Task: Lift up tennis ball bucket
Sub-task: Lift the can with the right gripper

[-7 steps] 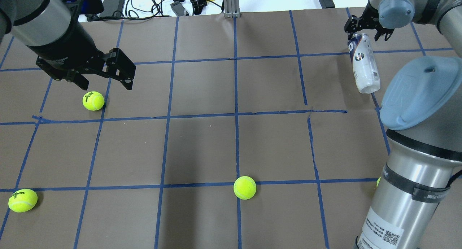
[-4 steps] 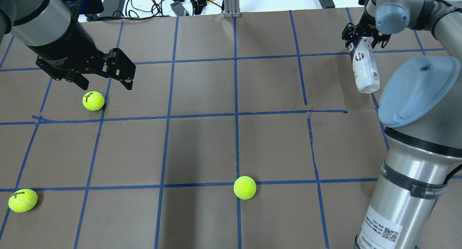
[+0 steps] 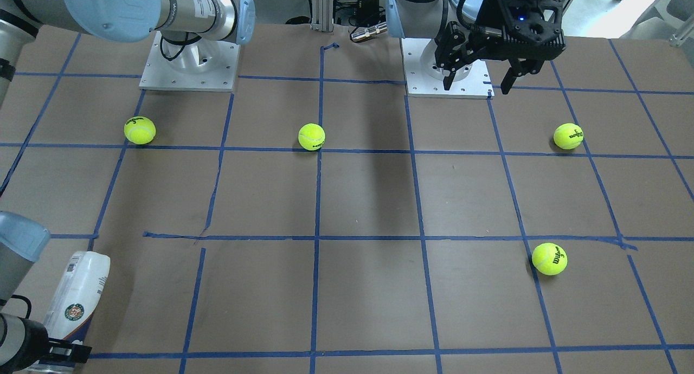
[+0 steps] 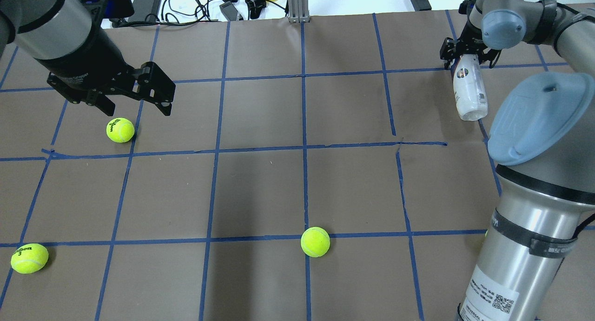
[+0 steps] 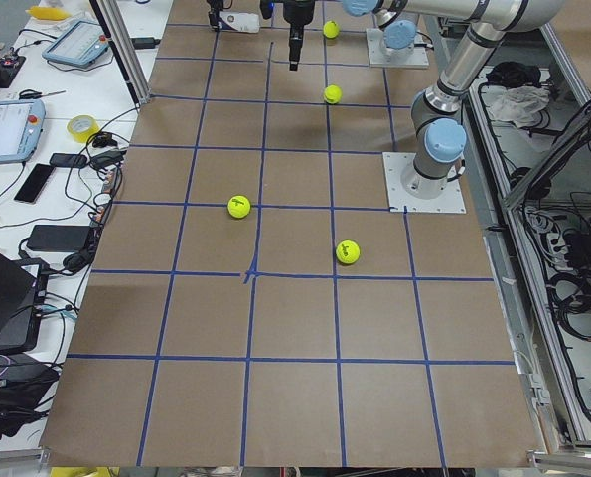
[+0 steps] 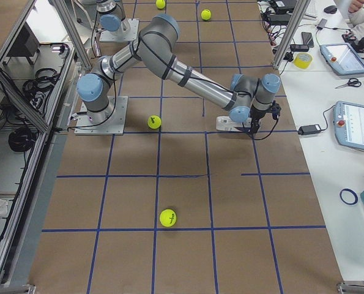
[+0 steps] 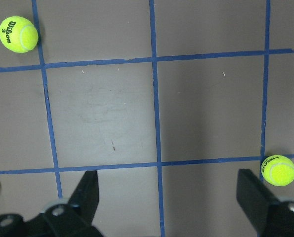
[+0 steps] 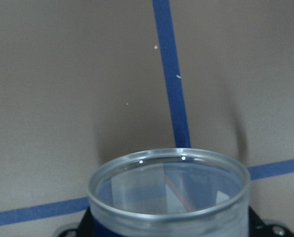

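Two claws over brown paper point(image 4: 260, 186) gridded with blue tape point(image 4: 303, 125). At 2 o'clock in the overhead view: right claw point(image 4: 470, 56), clamped onto the far end of the bucket point(image 4: 469, 90), one finger against each side. Seen from that wrist as a clear round rim above a navy band, with black finger parts at both lower corners. Points its other end toward 6 o'clock, a little askew to the tape line beside it. Rests on the paper. Shows at 8 o'clock in the front-facing view, with white label, round emblem and barcode facing up. At 10 o'clock overhead: left claw point(image 4: 138, 109), spread wide, nothing between its fingers, well apart from the bucket. Hangs near a ball point(image 4: 120, 130) at its own 6 o'clock. From the left wrist, only paper and tape between the two fingers, with one ball point(image 7: 278, 170) at 4 o'clock and another ball point(image 7: 18, 33) at 11 o'clock. Four balls in the front-facing view, spread across the paper, all well apart from the bucket.
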`<action>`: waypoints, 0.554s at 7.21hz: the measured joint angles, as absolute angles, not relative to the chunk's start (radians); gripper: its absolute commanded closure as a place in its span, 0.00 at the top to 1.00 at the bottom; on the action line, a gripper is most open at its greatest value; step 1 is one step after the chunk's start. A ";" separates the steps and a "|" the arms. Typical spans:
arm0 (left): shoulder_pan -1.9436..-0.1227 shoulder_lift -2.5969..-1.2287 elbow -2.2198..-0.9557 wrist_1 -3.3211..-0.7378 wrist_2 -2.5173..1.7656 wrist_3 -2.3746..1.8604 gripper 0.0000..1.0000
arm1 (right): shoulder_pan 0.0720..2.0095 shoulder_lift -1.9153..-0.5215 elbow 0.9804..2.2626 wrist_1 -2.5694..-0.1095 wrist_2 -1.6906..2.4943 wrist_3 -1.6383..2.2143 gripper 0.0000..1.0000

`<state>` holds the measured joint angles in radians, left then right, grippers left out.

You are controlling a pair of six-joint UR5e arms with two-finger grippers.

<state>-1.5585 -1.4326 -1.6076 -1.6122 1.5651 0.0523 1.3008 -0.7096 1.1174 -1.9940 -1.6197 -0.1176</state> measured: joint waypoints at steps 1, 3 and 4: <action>-1.559 -1.433 -1.608 -1.612 1.566 0.052 1.00 | 1.300 -0.713 1.122 -1.991 -1.618 -0.132 0.66; -1.559 -1.433 -1.608 -1.612 1.566 0.052 1.00 | 1.301 -0.736 1.145 -1.992 -1.613 -0.193 0.59; -1.559 -1.432 -1.608 -1.612 1.567 0.052 1.00 | 1.316 -0.758 1.156 -1.994 -1.610 -0.257 0.60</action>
<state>-1.5586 -1.4319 -1.6076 -1.6122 1.5669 0.0522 1.3161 -0.7576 1.1564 -1.9939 -1.6102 -0.2570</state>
